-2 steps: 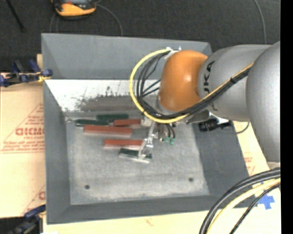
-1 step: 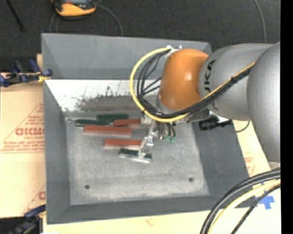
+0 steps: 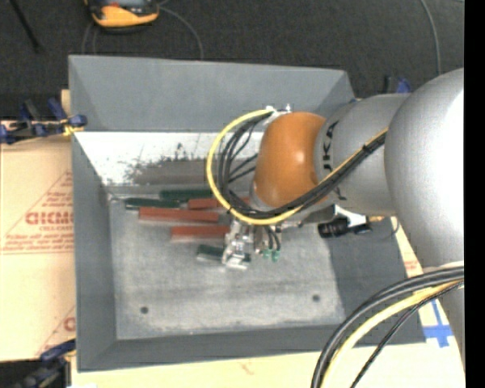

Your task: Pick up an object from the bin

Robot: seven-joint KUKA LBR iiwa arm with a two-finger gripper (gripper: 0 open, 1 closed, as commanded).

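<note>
The bin (image 3: 93, 241) is grey sheet metal, with smooth walls sloping down to a flat, speckled floor. The upper wall carries a smear of dark scuffs (image 3: 149, 166) near its foot. A small cluster of long, flat, straight-edged sticks lies along the upper part of the floor, all running roughly left to right. A dark green stick (image 3: 186, 193) lies nearest the wall, with the upper red-brown stick (image 3: 163, 213) below it toward the left. An orange-red stick (image 3: 204, 205) lies just beside that one on the right, and the lower red-brown stick (image 3: 196, 233) lies beneath them. Just under that last one, near the middle of the floor, is a short green piece (image 3: 208, 254), blunt-ended and slightly tilted.

The hand (image 3: 238, 253), pale metal and blocky, is down near the floor at the right end of the short green piece, touching it or just beside it. I cannot tell whether the hand is wide, narrow or holding anything. Above it the rounded, glossy orange cover (image 3: 287, 160) on the wrist is ringed by looping yellow and black cables (image 3: 218, 164). The thick, smooth silver arm (image 3: 420, 160) takes up the right of the frame and overhangs the bin's right wall.

The lower half of the floor is open, marked by two small dark dots (image 3: 144, 309). The floor left of the sticks, toward the left wall, is open too.
</note>
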